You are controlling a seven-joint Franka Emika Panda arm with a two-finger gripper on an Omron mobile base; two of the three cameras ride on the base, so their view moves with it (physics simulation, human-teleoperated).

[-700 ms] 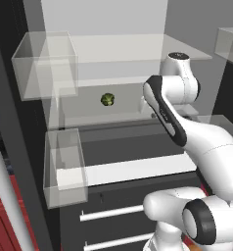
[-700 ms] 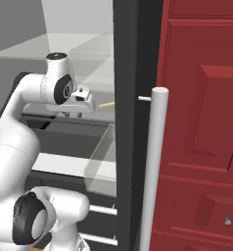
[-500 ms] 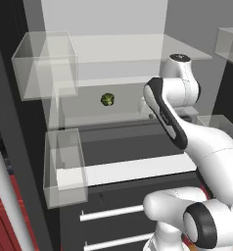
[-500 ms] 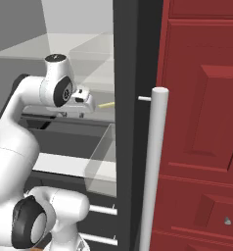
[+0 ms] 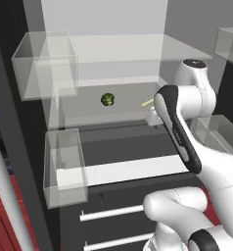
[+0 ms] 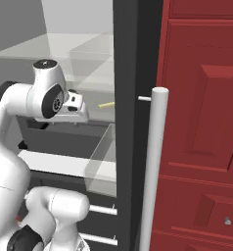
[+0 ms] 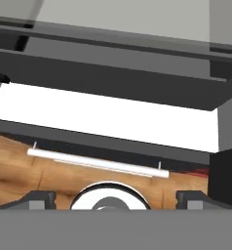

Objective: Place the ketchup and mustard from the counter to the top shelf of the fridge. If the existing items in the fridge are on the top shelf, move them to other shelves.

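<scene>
Reaching inside the open fridge (image 5: 20,147), I hold the empty tool (image 7: 115,197) spread wide well to the right of a green item (image 5: 107,100) on a shelf; ketchup and mustard aren't visible, so fetching them likely comes next.

Small dark-green round vegetable (image 5: 107,100) on a glass fridge shelf, near the back wall. Clear plastic door bins (image 5: 46,63) on the left, one above another. Dark red panelled cabinet door (image 6: 201,117) beside a grey cylindrical fridge handle (image 6: 152,166).
</scene>
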